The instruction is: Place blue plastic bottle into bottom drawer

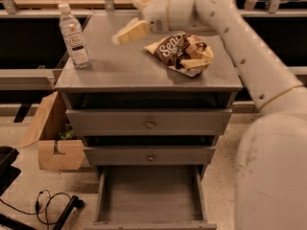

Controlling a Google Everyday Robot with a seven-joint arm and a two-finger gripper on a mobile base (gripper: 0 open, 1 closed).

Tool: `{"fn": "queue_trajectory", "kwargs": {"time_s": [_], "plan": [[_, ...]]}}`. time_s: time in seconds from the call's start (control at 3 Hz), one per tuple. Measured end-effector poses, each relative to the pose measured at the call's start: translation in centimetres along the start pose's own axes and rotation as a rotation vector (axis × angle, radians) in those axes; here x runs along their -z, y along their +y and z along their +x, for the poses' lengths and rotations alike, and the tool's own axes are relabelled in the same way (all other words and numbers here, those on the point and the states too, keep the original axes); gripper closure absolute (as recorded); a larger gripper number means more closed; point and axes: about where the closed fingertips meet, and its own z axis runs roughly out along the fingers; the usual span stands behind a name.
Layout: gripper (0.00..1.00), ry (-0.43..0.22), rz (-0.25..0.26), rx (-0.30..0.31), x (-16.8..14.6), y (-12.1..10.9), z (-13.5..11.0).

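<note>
- The blue plastic bottle (74, 35) stands upright on the counter (129, 73), at its left edge, toward the near side, with the white cap on.
- The gripper (127, 31) hangs above the counter's far middle, pointing left toward the bottle. It is apart from the bottle and carries nothing visible.
- Whether the gripper is spread or pressed together cannot be told from this view.
- The arm (235, 42) reaches in from the right, passing above the far right part of the counter.
- A chip bag (184, 52) lies flat on the counter, right of centre and just near of the gripper's wrist. It is well apart from the bottle.
- The bottom drawer (151, 195) is pulled out toward the near side, and its flat grey floor is exposed.
- Above it, the upper drawer front (148, 122) and the middle drawer front (149, 155) sit closed, each with a small round knob.
- A cardboard box (50, 145) sits on the floor left of the cabinet.
- A black cable (48, 205) lies on the floor near the box.
</note>
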Motion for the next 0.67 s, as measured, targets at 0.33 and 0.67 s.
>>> {"fn": "queue_trajectory", "kwargs": {"time_s": [0.33, 0.67], "plan": [[0.0, 0.004, -0.044, -0.021, -5.5, -0.3, 0.5], [0.0, 0.013, -0.095, -0.062, -10.2, 0.9, 0.9]]}}
